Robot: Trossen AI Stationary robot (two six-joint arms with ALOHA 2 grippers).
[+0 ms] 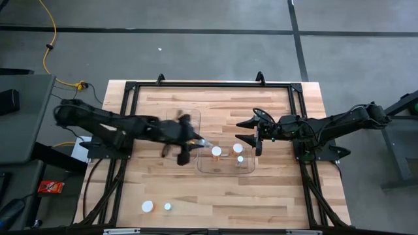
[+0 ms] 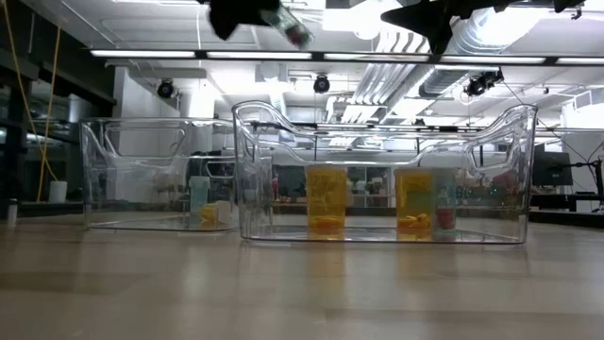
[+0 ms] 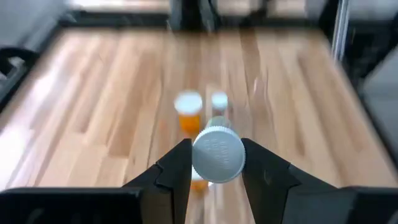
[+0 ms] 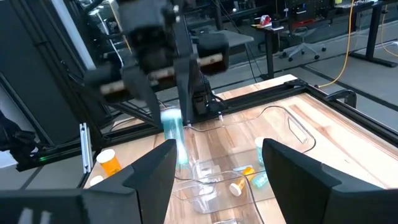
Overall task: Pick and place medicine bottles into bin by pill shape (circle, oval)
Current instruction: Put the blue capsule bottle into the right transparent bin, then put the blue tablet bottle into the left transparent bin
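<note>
Wooden table (image 1: 274,189): two clear bins (image 1: 225,166)

Glossy clear plastic bin (image 2: 382,231) on smooth wood table (image 1: 281,189)

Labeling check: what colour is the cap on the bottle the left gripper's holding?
White, ribbed cap, on the bottle held in the left gripper; clearest in the left wrist view.

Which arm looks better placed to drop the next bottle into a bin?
Left. The left gripper already holds a bottle above the clear bin; the right gripper is open and empty.
</note>
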